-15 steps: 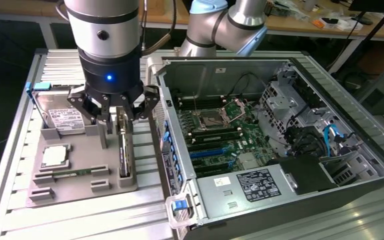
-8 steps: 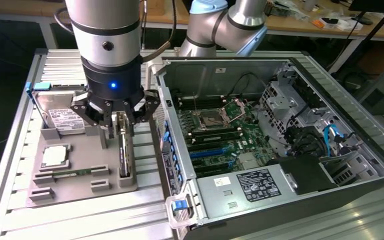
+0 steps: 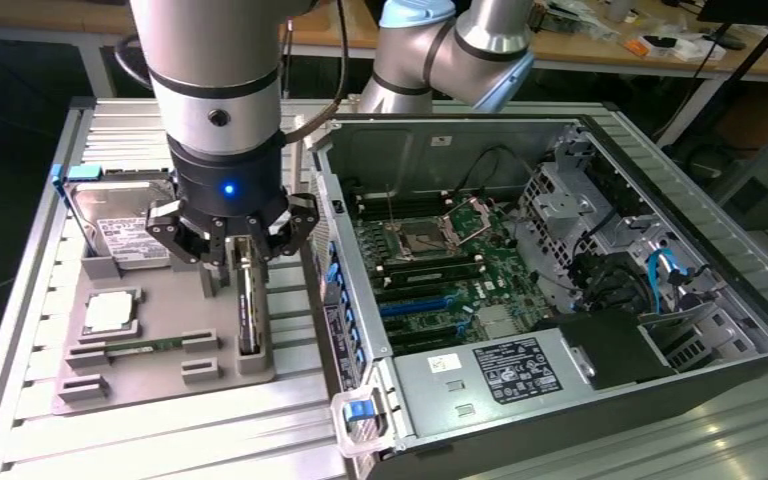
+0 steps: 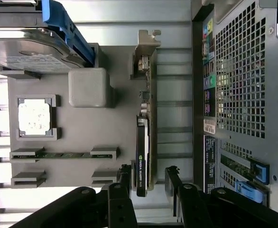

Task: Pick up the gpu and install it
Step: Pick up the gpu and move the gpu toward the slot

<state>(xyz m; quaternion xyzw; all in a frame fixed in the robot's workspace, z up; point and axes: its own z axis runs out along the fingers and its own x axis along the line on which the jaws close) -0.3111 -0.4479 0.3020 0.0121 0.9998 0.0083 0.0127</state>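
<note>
Straddling the upright gpu (image 4: 142, 152) on the grey tray (image 4: 82, 137), end effector (image 4: 148, 172) partly open and empty.

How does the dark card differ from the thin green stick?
The gpu is dark, thicker, with a silver bracket; the memory stick is green. The open gripper straddles the gpu, not the memory stick. Both sit on the gray tray.

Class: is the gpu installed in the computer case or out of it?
Out. The gpu stands on edge in the grey tray beside the computer case, straddled by the open end effector.
</note>
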